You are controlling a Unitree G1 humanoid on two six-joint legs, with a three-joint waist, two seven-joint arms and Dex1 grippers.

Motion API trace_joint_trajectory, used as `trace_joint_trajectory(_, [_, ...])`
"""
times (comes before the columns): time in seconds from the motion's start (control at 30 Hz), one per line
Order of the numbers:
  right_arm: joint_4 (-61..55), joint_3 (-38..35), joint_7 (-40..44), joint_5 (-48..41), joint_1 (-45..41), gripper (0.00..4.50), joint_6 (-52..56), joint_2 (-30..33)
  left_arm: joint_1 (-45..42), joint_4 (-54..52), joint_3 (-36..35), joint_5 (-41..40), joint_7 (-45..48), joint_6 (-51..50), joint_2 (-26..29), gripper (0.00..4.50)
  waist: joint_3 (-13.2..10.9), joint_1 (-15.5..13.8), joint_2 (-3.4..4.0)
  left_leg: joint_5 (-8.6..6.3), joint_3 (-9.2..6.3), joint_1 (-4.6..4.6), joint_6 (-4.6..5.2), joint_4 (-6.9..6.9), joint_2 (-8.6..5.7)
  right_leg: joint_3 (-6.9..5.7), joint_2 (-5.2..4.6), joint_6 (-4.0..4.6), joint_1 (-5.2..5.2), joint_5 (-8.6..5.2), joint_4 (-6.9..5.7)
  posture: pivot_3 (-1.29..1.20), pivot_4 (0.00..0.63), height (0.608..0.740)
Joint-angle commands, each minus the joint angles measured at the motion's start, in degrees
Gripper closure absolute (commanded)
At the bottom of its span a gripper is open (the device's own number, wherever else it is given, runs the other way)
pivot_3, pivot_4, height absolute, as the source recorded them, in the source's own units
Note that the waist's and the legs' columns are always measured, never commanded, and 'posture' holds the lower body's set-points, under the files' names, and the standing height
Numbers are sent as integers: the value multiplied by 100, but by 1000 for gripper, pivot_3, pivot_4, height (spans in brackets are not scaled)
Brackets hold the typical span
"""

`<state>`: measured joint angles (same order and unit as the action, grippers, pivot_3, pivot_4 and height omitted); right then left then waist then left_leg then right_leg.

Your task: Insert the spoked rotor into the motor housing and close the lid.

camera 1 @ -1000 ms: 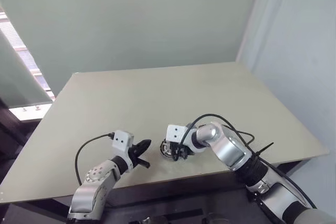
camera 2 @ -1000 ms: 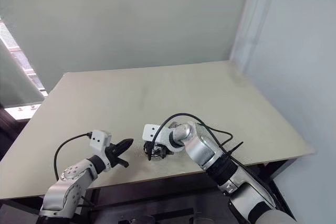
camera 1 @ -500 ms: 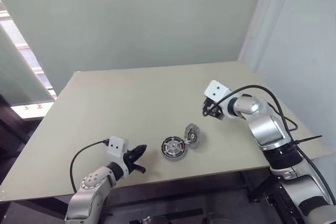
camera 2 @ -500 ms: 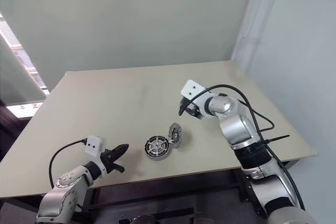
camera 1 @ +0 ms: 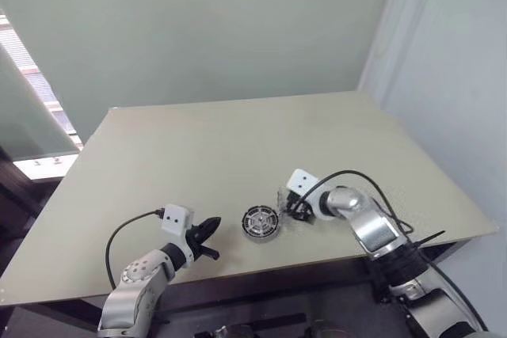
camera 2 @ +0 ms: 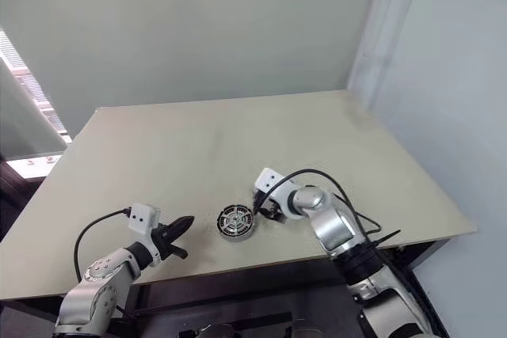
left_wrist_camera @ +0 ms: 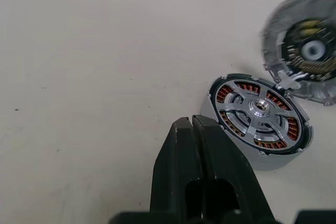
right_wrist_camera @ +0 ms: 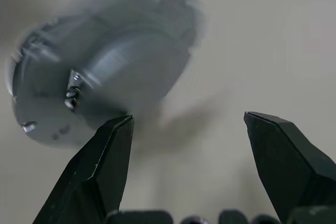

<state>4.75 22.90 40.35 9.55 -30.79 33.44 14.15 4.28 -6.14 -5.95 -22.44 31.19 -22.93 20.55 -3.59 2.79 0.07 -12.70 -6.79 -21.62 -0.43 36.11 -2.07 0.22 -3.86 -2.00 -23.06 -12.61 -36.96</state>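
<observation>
— Beige counter (camera 1: 238,140) below a pale green wall. Motor housing (camera 1: 261,222) lying flat near the front edge, spoked rotor (left_wrist_camera: 259,109) seated inside.
— And lid (left_wrist_camera: 304,53)?
— Tilted just beside the housing, at the right gripper (right_wrist_camera: 189,145), jaws wide apart, holding nothing. Left gripper (camera 1: 207,233) closed, empty, near the housing.
</observation>
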Motion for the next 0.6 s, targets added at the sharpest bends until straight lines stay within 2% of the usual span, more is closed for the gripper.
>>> trace_joint_trajectory(0.03, [-41, -58, -228, -147, -99, 824, -86, -342, -104, -124, -128, -11, 11, 84, 77, 4500, 0, 0, 0, 0, 0, 1, 0, 0, 0, 0, 0, 0, 1, 0, 0, 0, 0, 740])
trace_joint_trajectory(0.2, [438, -65, -364, -280, -184, 824, -350, -777, -124, -167, -122, -7, -5, 80, 82, 4500, 1, 1, 0, 0, -2, 4, -1, -1, 0, 0, 2, 1, -2, 0, -8, 0, 0, 740])
trace_joint_trajectory(0.33, [730, -185, -205, -510, -187, 824, -607, -857, -71, -233, -123, -2, -26, 88, 80, 4500, 1, -1, 1, 0, -1, 3, -1, -1, 0, 2, 2, 1, -3, 1, -7, 0, 0, 740])
trace_joint_trajectory(0.6, [939, -1401, 832, -2377, 53, 824, -956, -1220, -13, -233, -109, 9, -54, 123, 53, 4500, 0, 2, 1, 0, -3, 4, -1, -1, 2, 2, 7, 1, -2, 1, -9, 0, 0, 740])
